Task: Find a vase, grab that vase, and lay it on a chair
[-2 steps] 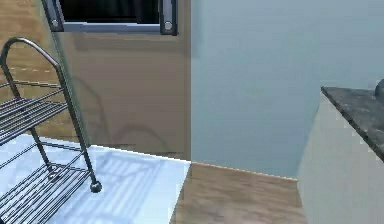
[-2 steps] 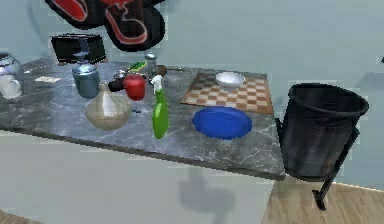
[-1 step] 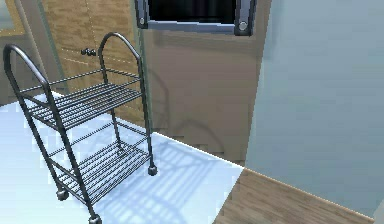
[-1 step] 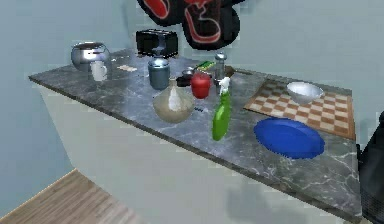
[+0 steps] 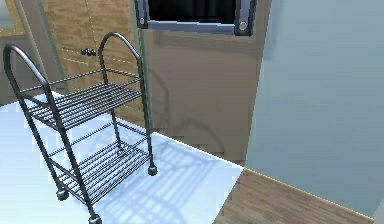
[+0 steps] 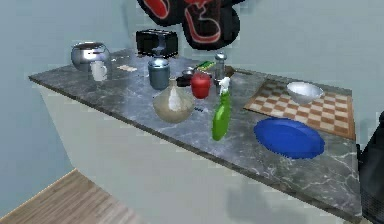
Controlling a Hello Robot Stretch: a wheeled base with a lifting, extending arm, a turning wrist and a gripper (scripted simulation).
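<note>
Jaw state cannot be told from either view. On the countertop (image 6: 110, 95), a blue plate (image 6: 289, 137) and a green bottle (image 6: 221, 118) are seen near the front edge. Just beside the bottle, mid-counter, the beige vase (image 6: 174, 104) is stood upright, long axis vertical, neck pointing up. A toaster (image 6: 157, 42) is set at the back edge.

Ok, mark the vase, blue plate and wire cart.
vase (image 6: 174, 106), arm side view, round beige belly.
blue plate (image 6: 289, 137), arm side view, plate centre.
wire cart (image 5: 85, 103), forward view, top shelf.
</note>
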